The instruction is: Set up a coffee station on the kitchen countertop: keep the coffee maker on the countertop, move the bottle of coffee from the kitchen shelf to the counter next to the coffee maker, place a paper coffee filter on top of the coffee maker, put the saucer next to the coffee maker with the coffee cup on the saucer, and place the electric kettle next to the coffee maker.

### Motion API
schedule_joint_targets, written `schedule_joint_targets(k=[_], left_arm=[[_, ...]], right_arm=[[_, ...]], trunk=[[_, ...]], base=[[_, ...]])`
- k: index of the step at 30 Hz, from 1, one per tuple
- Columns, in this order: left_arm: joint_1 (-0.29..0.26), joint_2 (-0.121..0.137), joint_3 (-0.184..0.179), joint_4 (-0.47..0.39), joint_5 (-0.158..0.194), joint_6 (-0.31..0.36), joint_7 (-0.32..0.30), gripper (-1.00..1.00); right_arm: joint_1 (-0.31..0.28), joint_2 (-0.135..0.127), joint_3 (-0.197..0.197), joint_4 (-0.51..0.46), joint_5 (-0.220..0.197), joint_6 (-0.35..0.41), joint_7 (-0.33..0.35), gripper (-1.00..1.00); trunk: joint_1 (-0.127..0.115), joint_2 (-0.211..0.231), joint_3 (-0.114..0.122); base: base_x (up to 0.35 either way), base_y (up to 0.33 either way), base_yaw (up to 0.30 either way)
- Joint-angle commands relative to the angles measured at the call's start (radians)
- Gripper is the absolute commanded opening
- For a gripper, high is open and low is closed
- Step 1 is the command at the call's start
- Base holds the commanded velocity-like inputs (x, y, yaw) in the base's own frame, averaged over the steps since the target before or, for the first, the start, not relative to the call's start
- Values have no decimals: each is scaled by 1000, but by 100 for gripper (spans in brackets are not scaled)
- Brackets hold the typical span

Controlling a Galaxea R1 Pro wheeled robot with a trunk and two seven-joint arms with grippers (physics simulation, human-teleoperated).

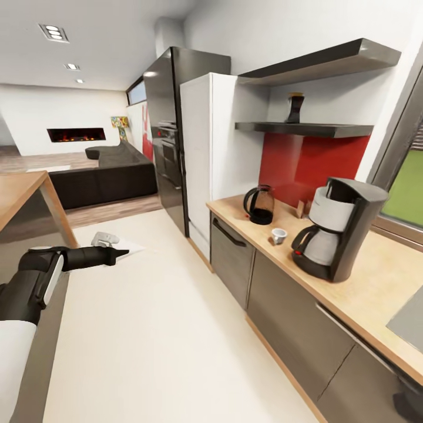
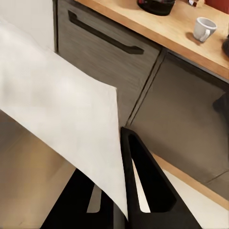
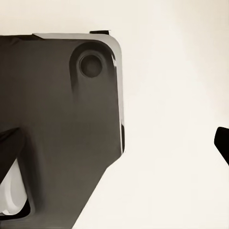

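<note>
We see the left gripper (image 2: 125,191) pinching the paper coffee filter (image 2: 62,109), whose long axis runs toward 2 o'clock in the head view, pointing at the kitchen countertop (image 1: 376,282). Right gripper's state: we cannot tell.

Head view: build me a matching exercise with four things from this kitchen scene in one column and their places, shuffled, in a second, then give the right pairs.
Things
1. tall black coffee maker with a silver carafe
2. small dark brown bottle of coffee
3. tiny white coffee cup
4. thin white paper coffee filter

Places
A. on the lower dark grey kitchen shelf
B. pinched in the left gripper
C. on the light-wood kitchen countertop, nearest the window
D. on the countertop between the round glass electric kettle and the coffee maker

Pairs: 1-C, 2-A, 3-D, 4-B
</note>
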Motion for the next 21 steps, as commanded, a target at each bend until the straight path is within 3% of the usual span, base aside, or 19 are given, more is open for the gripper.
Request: schedule_joint_targets(k=[1,21], left_arm=[[-1,0,2,0,-11,0,-10,-100],[-1,-2,2,2,-13,-1,-9,-100]], right_arm=[[-1,0,1,0,-7,-4,0,100],[-1,-1,-4,-1,-8,-3,2,100]], trunk=[[1,-2,-1],[1,-2,3]], base=[[281,223,191],[281,223,28]])
